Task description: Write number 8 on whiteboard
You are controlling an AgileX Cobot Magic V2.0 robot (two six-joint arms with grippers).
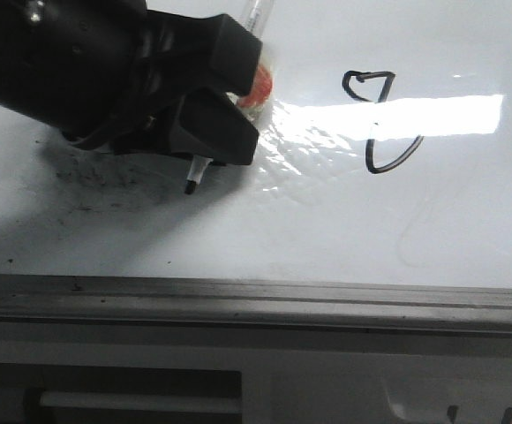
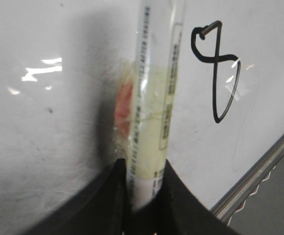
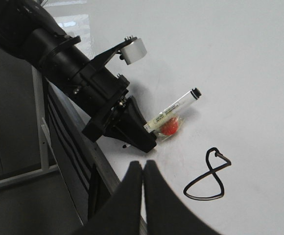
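Glossy white whiteboard (image 1: 468,230) fills the surface, its grey metal edge rail (image 1: 256,296) running along the near side. Left tool (image 1: 214,132) is clenched around a clear marker (image 2: 154,112), black tip just above the board, close to the rail. Number 8 (image 1: 381,119) lies well apart to the right, bare board around it. Right tool (image 3: 143,178) hangs above the rail, fingers pressed together, gripping nothing.

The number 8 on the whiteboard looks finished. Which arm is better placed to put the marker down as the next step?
Probably the left. The left gripper is shut on the marker, beside the number 8 on the whiteboard. The right gripper is shut and holds nothing.
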